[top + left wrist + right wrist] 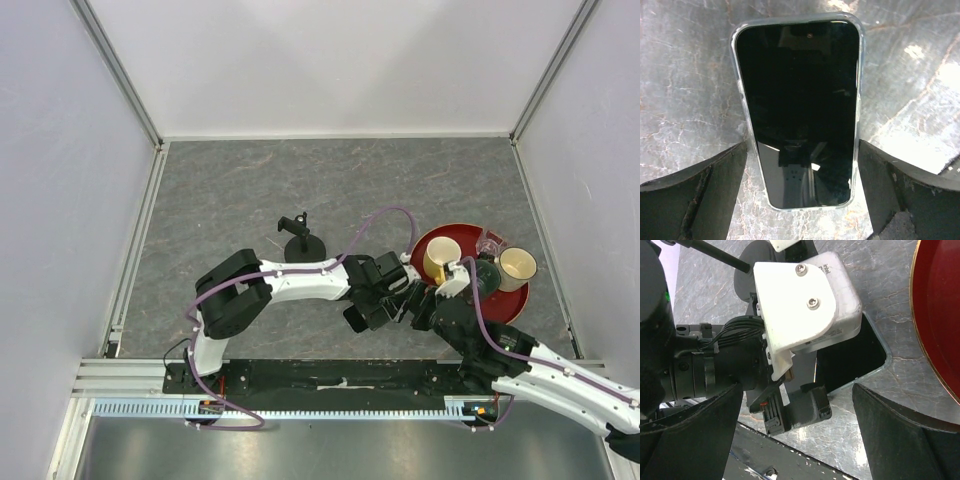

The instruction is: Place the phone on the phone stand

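Lying near the worktop's point(685, 75) front edge, the phone point(799, 110) sits between spread fingers of the left gripper point(802, 197); the right gripper point(797, 440) gapes empty.

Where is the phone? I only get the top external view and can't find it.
Observer: The left wrist view shows the phone lying flat, screen up, on the table inside the open left claw.
Operator: Is the right claw holding anything?
Observer: No, its wrist view shows the right claw open and empty.
Operator: Does the phone have a case?
Observer: Yes, a clear bumper rims it.
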